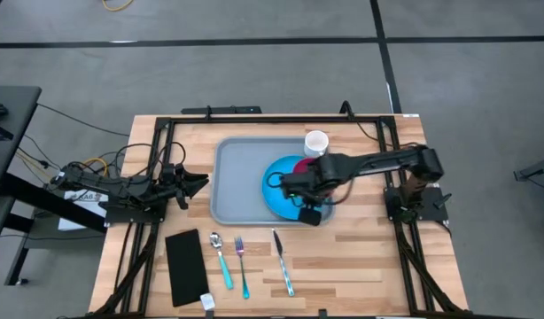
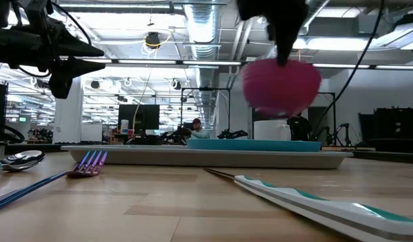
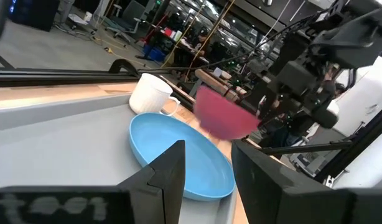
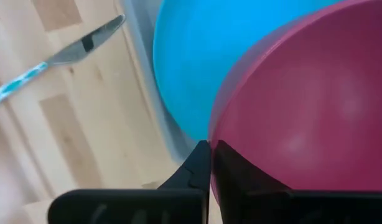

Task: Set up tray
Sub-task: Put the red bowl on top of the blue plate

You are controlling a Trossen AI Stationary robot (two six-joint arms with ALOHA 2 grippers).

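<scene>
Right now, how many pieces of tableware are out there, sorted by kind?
Tray: 1
Blue plate: 1
Pink bowl, held above the plate by the right hand: 1
White mug: 1
Spoon: 1
Fork: 1
Knife: 1
Black napkin: 1
Total: 8

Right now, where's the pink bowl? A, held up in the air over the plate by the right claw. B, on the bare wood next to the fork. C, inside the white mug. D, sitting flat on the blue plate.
A: the low view shows the pink bowl hanging clear above the blue plate, and the right claw is pinching its rim.
</scene>
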